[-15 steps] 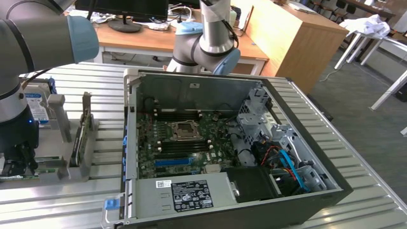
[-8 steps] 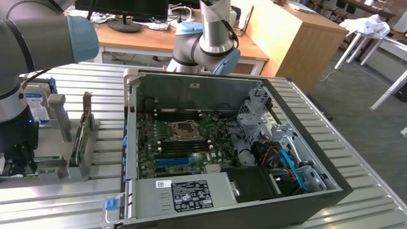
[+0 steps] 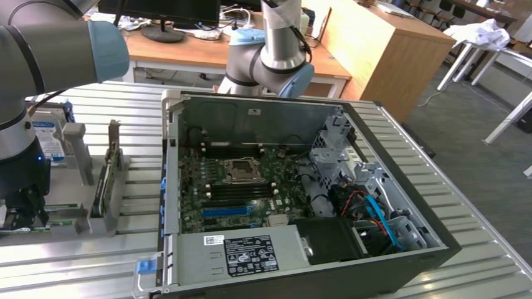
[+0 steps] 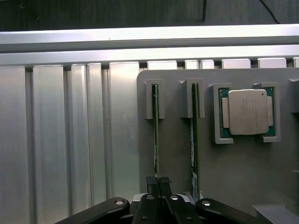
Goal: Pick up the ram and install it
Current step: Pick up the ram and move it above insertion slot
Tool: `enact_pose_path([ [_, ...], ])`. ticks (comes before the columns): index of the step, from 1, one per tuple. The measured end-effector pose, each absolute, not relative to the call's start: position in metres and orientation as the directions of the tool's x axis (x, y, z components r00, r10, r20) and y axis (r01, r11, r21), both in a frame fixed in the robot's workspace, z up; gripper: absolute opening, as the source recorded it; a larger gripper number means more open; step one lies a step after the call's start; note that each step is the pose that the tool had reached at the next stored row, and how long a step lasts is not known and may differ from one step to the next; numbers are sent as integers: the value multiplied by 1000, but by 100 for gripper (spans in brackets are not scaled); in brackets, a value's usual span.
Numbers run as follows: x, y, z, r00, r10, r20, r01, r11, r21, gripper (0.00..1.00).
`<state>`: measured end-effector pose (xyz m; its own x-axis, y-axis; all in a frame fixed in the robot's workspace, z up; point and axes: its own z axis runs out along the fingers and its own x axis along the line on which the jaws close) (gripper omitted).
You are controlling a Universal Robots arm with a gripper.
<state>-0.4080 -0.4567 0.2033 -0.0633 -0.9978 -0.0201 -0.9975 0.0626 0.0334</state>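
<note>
Pinching the ram (image 4: 156, 135) edgewise, the end effector (image 4: 157, 183) stands closed.

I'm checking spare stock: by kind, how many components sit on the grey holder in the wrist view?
RAM stick: 2, one gripped by the gripper
Processor: 1
Total: 3

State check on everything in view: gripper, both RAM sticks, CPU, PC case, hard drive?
gripper: shut on the ram
ram: on edge in its slot of the grey holder, gripped
second stick: on edge in the neighbouring slot, untouched
CPU: flat in its holder pocket
PC case: on its side, panel off, open
hard drive: upright in a stand
</note>
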Motion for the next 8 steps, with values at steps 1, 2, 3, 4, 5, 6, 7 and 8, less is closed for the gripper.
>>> enact_pose_path([
  [1, -408, -457, 203, -62, -998, -20, -998, 62, 33, 12],
  [2, -408, -457, 203, -61, -998, -20, -998, 60, 33, 12],
  [3, -408, -457, 203, -60, -998, -20, -998, 60, 33, 12],
  [4, -408, -457, 203, -60, -998, -20, -998, 59, 33, 12],
  [5, -408, -457, 203, -60, -998, -20, -998, 59, 33, 12],
  [6, -408, -457, 203, -59, -998, -20, -998, 58, 33, 12],
  [7, -408, -457, 203, -58, -998, -20, -998, 57, 33, 12],
  [8, -408, -457, 203, -56, -998, -20, -998, 56, 33, 12],
])
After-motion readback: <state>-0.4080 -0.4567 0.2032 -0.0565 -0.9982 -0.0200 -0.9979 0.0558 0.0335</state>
